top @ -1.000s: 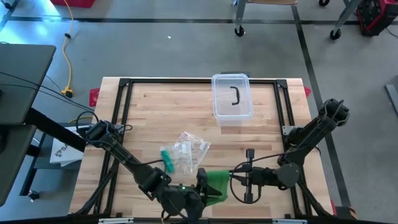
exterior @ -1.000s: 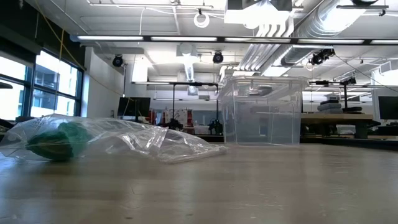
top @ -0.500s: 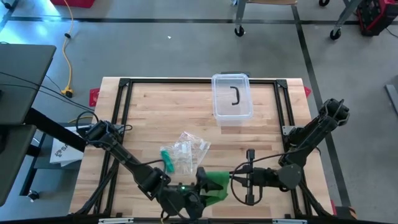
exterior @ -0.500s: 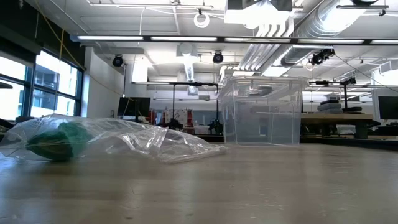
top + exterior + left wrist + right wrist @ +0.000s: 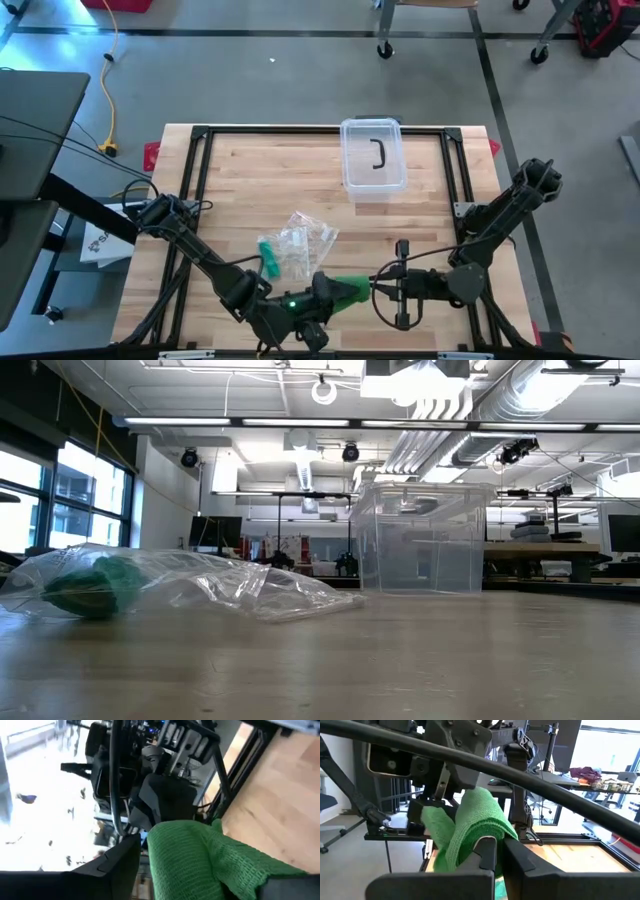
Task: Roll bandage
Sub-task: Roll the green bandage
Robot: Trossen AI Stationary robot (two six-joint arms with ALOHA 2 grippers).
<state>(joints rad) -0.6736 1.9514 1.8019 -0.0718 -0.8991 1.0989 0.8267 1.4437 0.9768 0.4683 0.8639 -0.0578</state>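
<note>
High view: at the table's near edge, right hand pinches green bandage; left hand released.

left gripper: fingers have parted since a second ago, now spread either side of the bandage | green bandage: was a broad folded patch, now a narrower strip stretched toward the right gripper | left wrist: appears to have turned slightly, hard to judge from above
</note>
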